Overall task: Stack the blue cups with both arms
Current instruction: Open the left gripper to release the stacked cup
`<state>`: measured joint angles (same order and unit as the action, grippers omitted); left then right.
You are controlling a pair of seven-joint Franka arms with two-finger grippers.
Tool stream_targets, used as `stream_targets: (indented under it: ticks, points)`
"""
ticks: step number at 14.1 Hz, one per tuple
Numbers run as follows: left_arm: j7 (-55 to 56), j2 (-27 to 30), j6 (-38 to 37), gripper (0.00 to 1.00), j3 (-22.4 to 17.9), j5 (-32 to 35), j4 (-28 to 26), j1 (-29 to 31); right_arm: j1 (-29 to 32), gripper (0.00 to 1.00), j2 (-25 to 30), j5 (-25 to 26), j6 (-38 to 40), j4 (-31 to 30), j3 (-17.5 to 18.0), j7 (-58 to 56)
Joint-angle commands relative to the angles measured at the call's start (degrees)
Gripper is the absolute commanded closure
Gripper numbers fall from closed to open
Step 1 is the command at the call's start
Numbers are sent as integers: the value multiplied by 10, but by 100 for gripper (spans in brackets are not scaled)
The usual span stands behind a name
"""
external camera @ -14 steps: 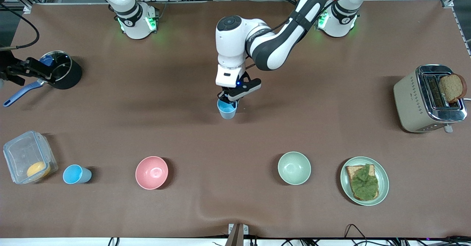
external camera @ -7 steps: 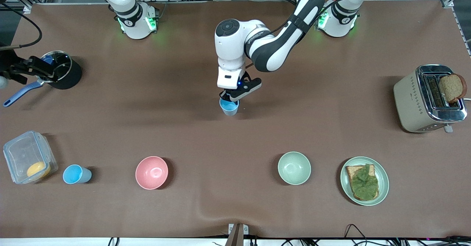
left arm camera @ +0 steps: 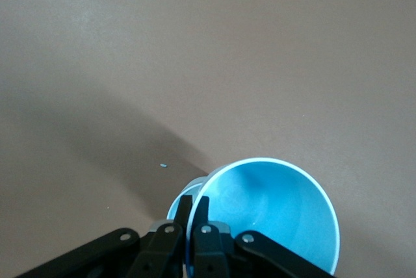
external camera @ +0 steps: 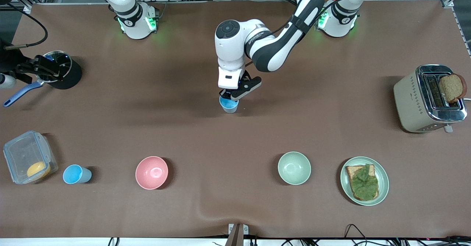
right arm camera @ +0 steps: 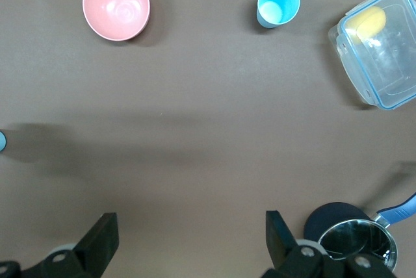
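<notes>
My left gripper [external camera: 229, 97] is over the middle of the table, shut on the rim of the brighter sky blue cup [external camera: 229, 106]. In the left wrist view one finger [left arm camera: 201, 208] is inside the cup [left arm camera: 276, 213] and the other is outside. The cup hangs tilted, low over the table. The pale blue cup [external camera: 76, 174] stands near the front camera at the right arm's end, between a clear box and the pink bowl. The right wrist view shows its whitish bottom [right arm camera: 277, 4]. My right gripper [external camera: 41, 67] is open and empty [right arm camera: 192, 239], high beside a black pot.
A black pot [external camera: 65, 73] with a blue handle sits at the right arm's end. A clear box [external camera: 27, 160], pink bowl [external camera: 151, 172], pale green bowl [external camera: 294, 168] and sandwich plate [external camera: 382, 187] line the front. A toaster [external camera: 423, 102] is at the left arm's end.
My left gripper has carried the sky blue cup a little toward the robots' bases. My right gripper has drifted slightly toward the middle of the table.
</notes>
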<state>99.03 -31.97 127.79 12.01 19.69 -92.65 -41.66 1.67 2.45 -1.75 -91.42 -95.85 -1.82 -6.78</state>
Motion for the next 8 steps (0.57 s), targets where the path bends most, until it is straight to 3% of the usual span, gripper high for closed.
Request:
stream_targets:
  ticks: [1, 8]
  points:
    - [2, -2, -15, 100, 0, -21, 6, -3, 5, 0, 4, 7, 7, 3, 9, 0]
    - [3, -12, -26, 100, 3, -44, 7, -9, 3, 0, 4, 7, 20, 10, 9, -4]
